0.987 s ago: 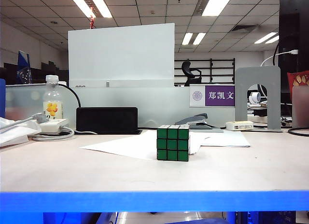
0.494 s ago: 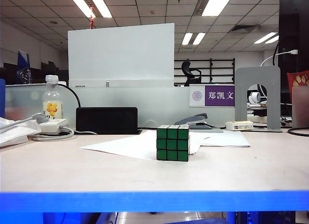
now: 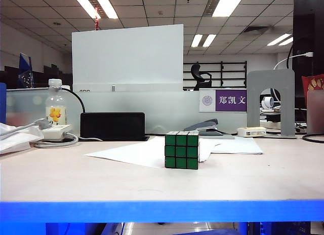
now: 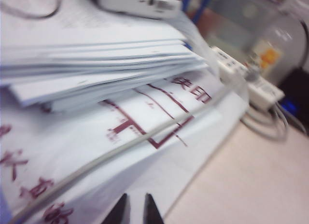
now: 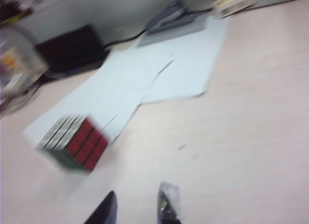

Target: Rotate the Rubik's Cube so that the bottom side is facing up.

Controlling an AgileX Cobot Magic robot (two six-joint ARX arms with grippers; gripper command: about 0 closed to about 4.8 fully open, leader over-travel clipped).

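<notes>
Nothing moved: Rubik's Cube (image 3: 181, 150) on table; left gripper (image 4: 136, 209) jaws near-closed, right gripper (image 5: 137, 204) jaws narrowly parted.

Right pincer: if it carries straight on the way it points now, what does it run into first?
Probably bare table, then the white paper sheets. The right pincer, jaws apart and holding nothing, points past the Rubik's Cube, which sits off to one side. The view is blurred, so depth is uncertain.

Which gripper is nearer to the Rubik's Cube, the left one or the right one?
Right. The right gripper hovers over bare table with the Rubik's Cube ahead in its view. The left gripper is over a stack of papers, with no cube in its view.
</notes>
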